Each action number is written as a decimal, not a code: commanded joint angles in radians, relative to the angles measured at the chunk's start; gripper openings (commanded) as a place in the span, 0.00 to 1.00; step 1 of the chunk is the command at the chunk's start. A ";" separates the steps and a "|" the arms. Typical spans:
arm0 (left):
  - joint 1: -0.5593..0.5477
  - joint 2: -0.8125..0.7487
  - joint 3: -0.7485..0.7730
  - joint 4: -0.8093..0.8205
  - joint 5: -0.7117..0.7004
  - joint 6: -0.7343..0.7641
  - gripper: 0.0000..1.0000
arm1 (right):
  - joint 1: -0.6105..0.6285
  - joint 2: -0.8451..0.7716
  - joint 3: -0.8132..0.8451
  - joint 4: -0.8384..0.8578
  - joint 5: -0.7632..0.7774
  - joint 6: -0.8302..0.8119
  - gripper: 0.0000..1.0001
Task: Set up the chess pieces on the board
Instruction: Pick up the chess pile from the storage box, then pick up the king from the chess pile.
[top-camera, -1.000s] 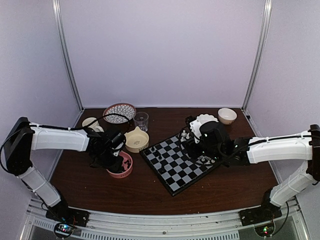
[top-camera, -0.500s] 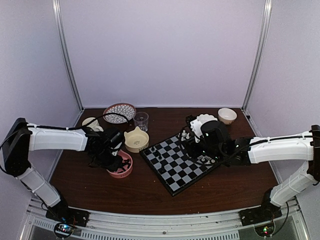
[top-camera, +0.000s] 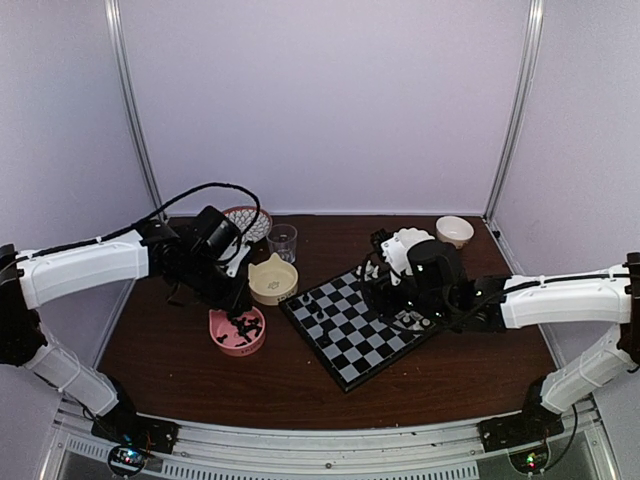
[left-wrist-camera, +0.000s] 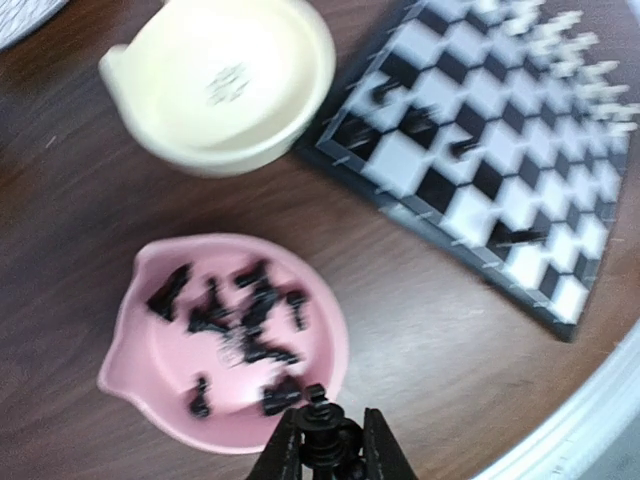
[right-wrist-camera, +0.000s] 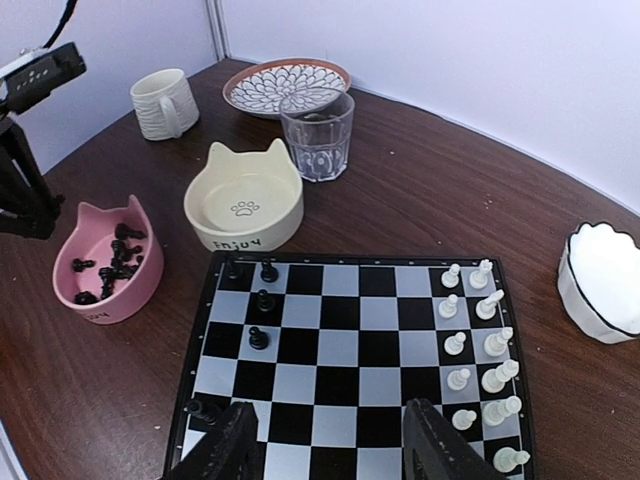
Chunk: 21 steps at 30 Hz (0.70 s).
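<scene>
My left gripper (left-wrist-camera: 325, 455) is shut on one black chess piece (left-wrist-camera: 318, 412) and hangs just above the near rim of a pink cat-ear bowl (left-wrist-camera: 338, 340). Several more black chess pieces (left-wrist-camera: 240, 310) lie in that bowl. In the top view the left gripper (top-camera: 238, 308) is over the pink bowl (top-camera: 222, 343). The board (right-wrist-camera: 340, 330) lies at an angle mid-table (top-camera: 360, 330). Several black pieces (right-wrist-camera: 263, 300) stand at its left side. White chessmen (right-wrist-camera: 480, 340) fill its right side. My right gripper (right-wrist-camera: 330, 450) is open and empty above the board's back right part.
A cream cat bowl (top-camera: 273, 280) sits between the pink bowl and the board. Behind it stand a glass (top-camera: 282, 242), a patterned plate (right-wrist-camera: 285, 85) and a mug (right-wrist-camera: 163, 103). A scalloped white bowl (right-wrist-camera: 605, 280) and a small white bowl (top-camera: 454, 231) are at the back right.
My left arm has risen up and back out of the pink bowl, its gripper now holding a black piece above the rim. The right arm has hardly moved.
</scene>
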 joint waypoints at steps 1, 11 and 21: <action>0.005 0.010 0.064 0.105 0.253 0.048 0.08 | 0.004 -0.075 -0.060 0.100 -0.149 -0.006 0.53; -0.009 0.243 0.186 0.414 0.499 0.045 0.09 | 0.002 -0.212 -0.146 0.134 -0.038 -0.002 0.54; -0.067 0.473 0.336 0.560 0.379 0.164 0.09 | -0.004 -0.176 -0.159 0.119 0.162 0.033 0.53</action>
